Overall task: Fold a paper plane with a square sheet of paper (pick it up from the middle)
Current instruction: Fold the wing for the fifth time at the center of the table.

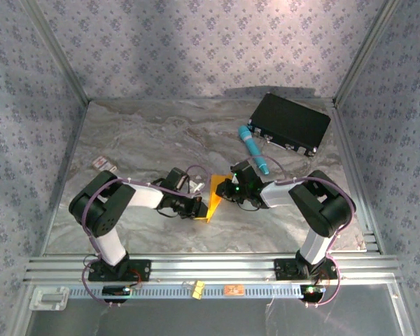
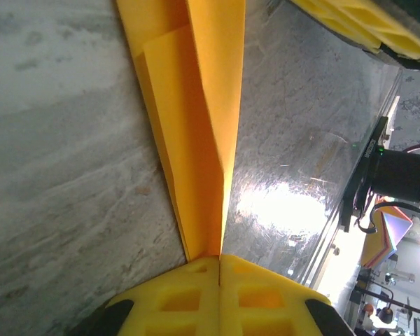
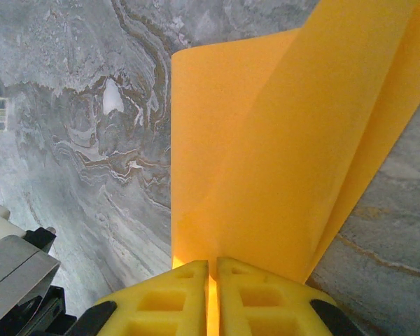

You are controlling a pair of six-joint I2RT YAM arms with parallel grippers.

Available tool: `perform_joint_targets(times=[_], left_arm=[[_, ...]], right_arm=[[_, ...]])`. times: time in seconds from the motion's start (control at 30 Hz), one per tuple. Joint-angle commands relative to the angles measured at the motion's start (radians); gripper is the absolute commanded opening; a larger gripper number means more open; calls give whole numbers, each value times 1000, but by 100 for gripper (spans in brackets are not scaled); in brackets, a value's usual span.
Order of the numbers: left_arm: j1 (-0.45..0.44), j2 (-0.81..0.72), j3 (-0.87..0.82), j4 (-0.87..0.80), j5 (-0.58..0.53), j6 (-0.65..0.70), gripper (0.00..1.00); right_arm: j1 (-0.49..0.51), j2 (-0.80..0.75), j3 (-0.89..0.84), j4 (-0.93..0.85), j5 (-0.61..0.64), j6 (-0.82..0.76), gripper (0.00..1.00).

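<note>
The orange-yellow sheet of paper (image 1: 214, 199) is folded into a narrow pointed wedge and stands on edge over the marble table, between my two grippers. My left gripper (image 1: 198, 205) is at its left side. In the left wrist view the yellow jaws (image 2: 219, 259) are shut on the paper's (image 2: 199, 133) near tip, and a centre crease with layered flaps runs away from them. My right gripper (image 1: 228, 190) is at the paper's right side. In the right wrist view its jaws (image 3: 212, 264) are pinched on the lower edge of a broad, curved flap of the paper (image 3: 280, 154).
A black case (image 1: 290, 122) lies at the back right, with a teal pen-like cylinder (image 1: 253, 148) just in front of it. A small white-and-red card (image 1: 105, 164) lies at the left. Aluminium rails (image 1: 210, 269) run along the near table edge.
</note>
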Motion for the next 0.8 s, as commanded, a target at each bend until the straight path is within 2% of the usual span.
perform_joint_targets(times=[0.0,0.13,0.3,0.4,0.6,0.77], left_arm=[[-13,-5,-54,-155,19,20,3],[-13,-65,-59,-157,-9,7,11],[-12,-188,-50,-165,-64,-31,14],[-12,-235,-20,-154,-73,-56,12],[-16,-173,73,-97,0,-101,6],[-38,-91,136,-89,3,-97,5]], right_arm=[[21,79,-21,-83,58,6,13],[21,79,-20,-77,56,10,13],[22,76,-17,-75,50,15,13],[22,76,-16,-74,50,18,13],[22,80,-13,-74,49,20,13],[22,83,-14,-68,44,23,13]])
